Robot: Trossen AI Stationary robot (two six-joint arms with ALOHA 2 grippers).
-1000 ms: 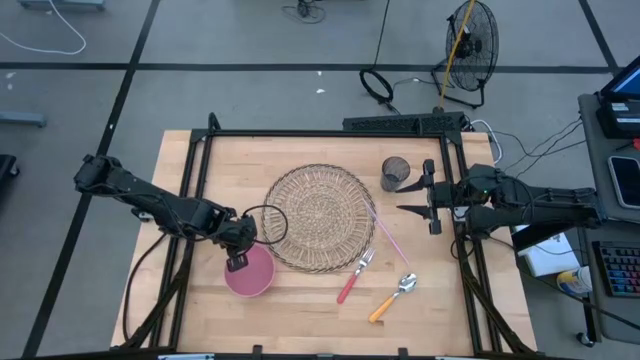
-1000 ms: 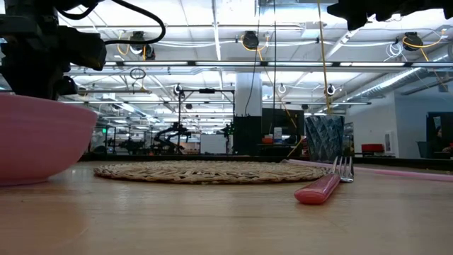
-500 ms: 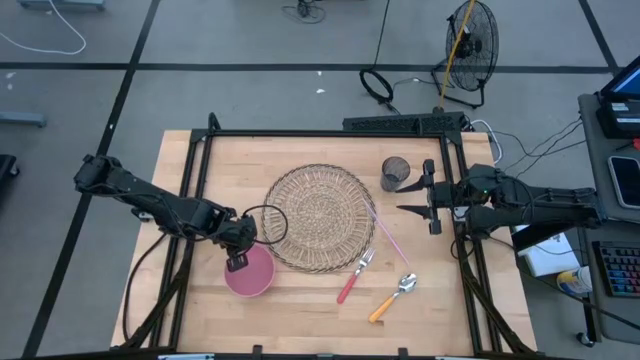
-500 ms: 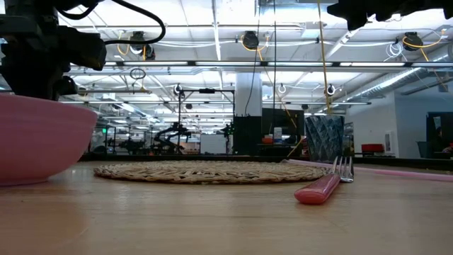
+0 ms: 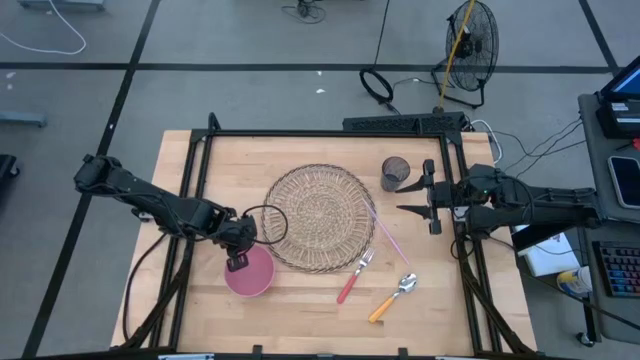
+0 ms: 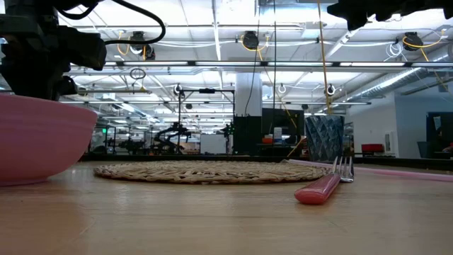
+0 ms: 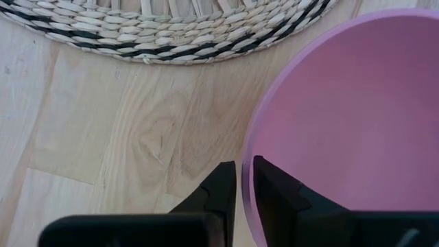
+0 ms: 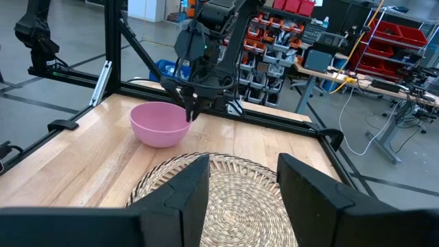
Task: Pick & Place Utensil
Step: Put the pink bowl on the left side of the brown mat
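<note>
On the near-left part of the light wooden table [image 5: 190,160], the left gripper [image 7: 244,189] is standing over the rim of the round pink plastic bowl [image 5: 249,272]. Its two dark fingers are straddling the bowl's thin wall, one outside and one inside, with only a narrow gap between them. Compared with a second ago, the arm and bowl are sitting in the same place, but the pinch is easing: the jaws are parting slightly, and the rim no longer looks firmly squeezed. My reading is that the bowl is being let go where it rests, just beside the round woven straw placemat [image 5: 319,217].

The utensils are lying untouched on the near-right of the table. The fork with a red handle [image 5: 354,277] is resting with its tines at the mat's edge, and the spoon with an orange handle [image 5: 393,297] is lying close beside it. A thin pink straw-like stick [image 5: 389,235] is lying along the mat's right side, near a dark mesh cup [image 5: 395,173].

The right gripper [image 8: 243,180] is waiting at the table's right edge, its jaws standing wide and holding nothing. With the bowl placed, picking up a utensil probably comes next.
</note>
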